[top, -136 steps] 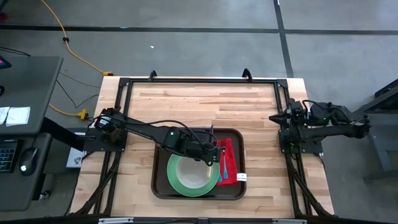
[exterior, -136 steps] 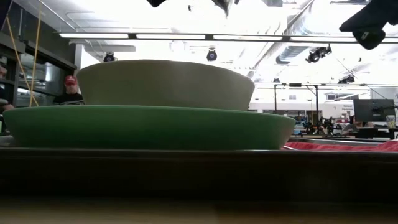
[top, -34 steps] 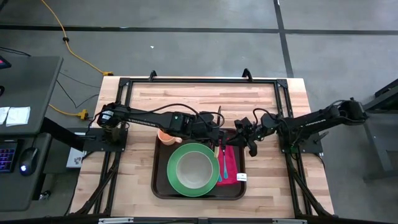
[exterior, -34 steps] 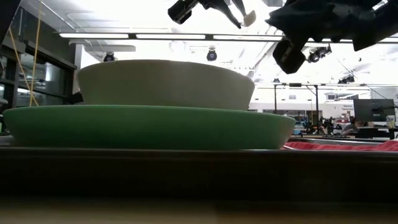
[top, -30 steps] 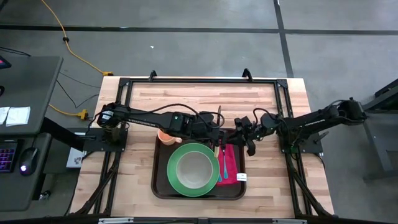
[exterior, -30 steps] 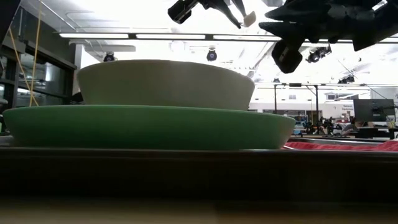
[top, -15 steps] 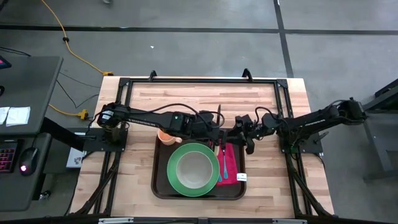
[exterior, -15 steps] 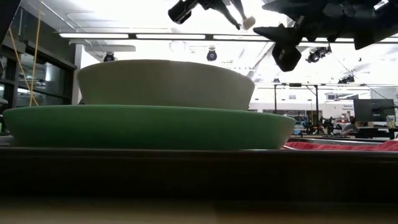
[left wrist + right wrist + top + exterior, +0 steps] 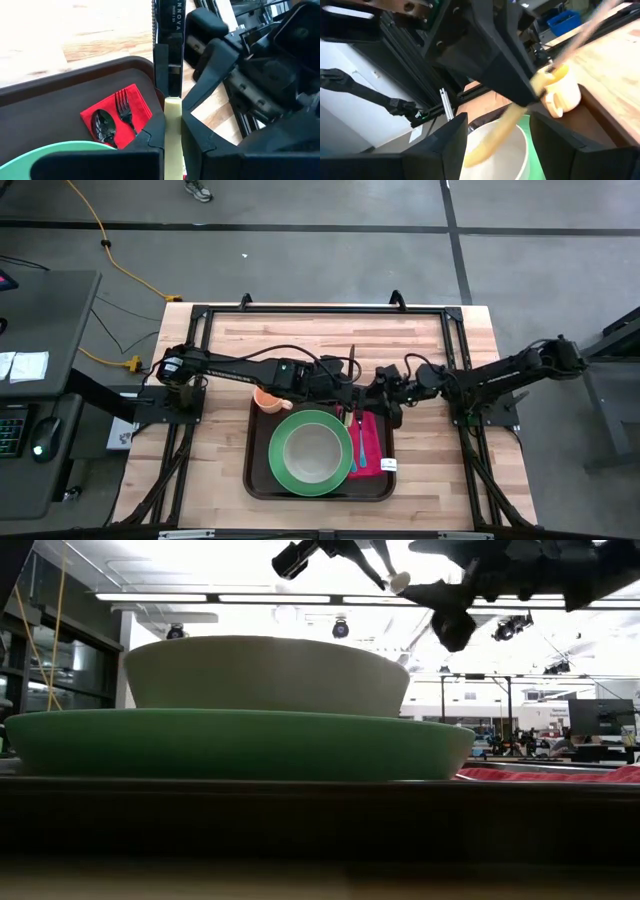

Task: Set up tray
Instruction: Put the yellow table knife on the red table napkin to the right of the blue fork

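The dark brown tray point(image 9: 260, 485) lies at the table's near middle. It carries a green plate point(image 9: 283, 476) with a white bowl point(image 9: 312, 450), a cream mug point(image 9: 268, 398), and a red napkin point(image 9: 136, 102) bearing a fork and a spoon. Over the tray's far right corner my left gripper point(image 9: 347, 392) is shut on a knife point(image 9: 169, 45) that has a black blade and a cream handle. My right gripper point(image 9: 379, 392) is open just right of it. Its fingers point(image 9: 447, 145) stand on either side of the handle's free end point(image 9: 485, 142), and no touch shows. My left gripper pinches the knife's cream handle point(image 9: 173, 117) between its two fingers, close to where the blade starts. It reaches in from the table's left, slanting down. The knife is lifted clear above the tray, its blade toward the far edge and its handle end point(image 9: 399, 581) lower, toward the near edge.
The tray's far right corner point(image 9: 385, 395) lies right under both grippers. Bare wooden table point(image 9: 300, 340) stretches beyond the tray to the black frame along the far edge. A person's shoe point(image 9: 198, 190) shows on the floor past the table.
My right gripper has opened beside the held knife. My left gripper has moved the knife to above the tray's far right corner.
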